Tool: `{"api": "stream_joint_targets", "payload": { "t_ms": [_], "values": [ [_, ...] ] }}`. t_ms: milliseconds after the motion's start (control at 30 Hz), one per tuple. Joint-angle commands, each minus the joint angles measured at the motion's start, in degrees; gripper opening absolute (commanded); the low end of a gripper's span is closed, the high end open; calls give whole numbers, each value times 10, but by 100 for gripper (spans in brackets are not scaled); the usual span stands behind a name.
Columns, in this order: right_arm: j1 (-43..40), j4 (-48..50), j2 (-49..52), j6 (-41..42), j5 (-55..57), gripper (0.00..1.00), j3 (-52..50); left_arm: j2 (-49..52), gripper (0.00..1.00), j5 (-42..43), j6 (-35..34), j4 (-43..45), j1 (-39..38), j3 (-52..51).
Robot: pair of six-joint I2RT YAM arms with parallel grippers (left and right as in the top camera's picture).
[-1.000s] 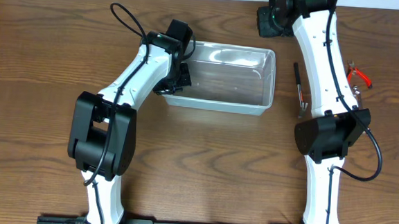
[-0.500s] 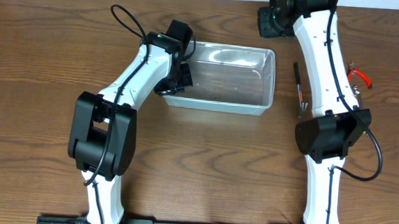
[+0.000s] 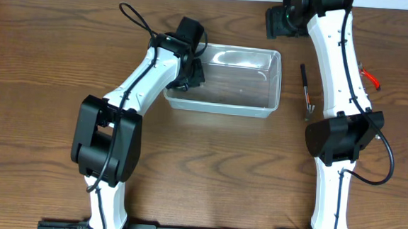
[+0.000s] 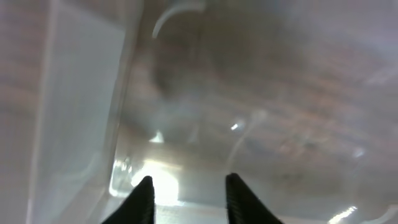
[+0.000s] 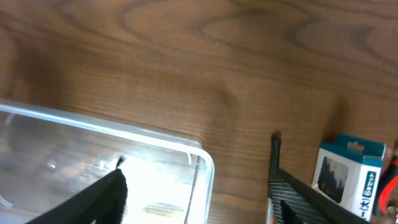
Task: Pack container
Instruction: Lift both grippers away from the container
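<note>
The container is a clear plastic tub lying at the back middle of the wooden table, with nothing showing inside. My left gripper hangs over its left end. In the left wrist view its dark fingertips stand apart, the left gripper open with only the tub's blurred wall and floor beyond. My right gripper is open wide above the container's far right corner, with the rim lying between its fingers and not touched.
A thin black tool lies just right of the tub, also seen as the black tool in the right wrist view. A small blue-and-white box stands beside it. Red-handled pliers lie further right.
Both grippers have opened. The left gripper has shifted a little up and to the right along the tub's left end. The right arm has shifted slightly to the right.
</note>
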Motion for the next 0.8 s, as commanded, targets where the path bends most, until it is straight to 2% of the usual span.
{"api": "stream_joint_targets", "payload": {
  "t_ms": [0,67,167,233,433,500,667,767],
  "values": [
    [-8,0,-7,-3,-4,81,10,-50,35,-5,-1,18,9,14],
    [-9,0,-7,-10,-4,83,10,-67,41,-5,20,26,18,27],
    [-15,0,-7,-22,3,84,10,-97,62,-5,91,50,35,46],
    [-26,-2,-7,-22,3,84,10,-123,63,-12,132,71,52,48],
    [-87,-49,-7,-23,3,85,10,-170,85,-120,182,78,122,48],
    [-114,-66,-7,-25,3,84,10,-170,88,-119,203,76,146,48],
    [-185,-98,-7,-46,3,76,10,-159,99,-119,205,68,202,47],
    [-216,-103,-7,-81,0,75,7,-153,98,-119,205,68,223,47]
  ]
}}
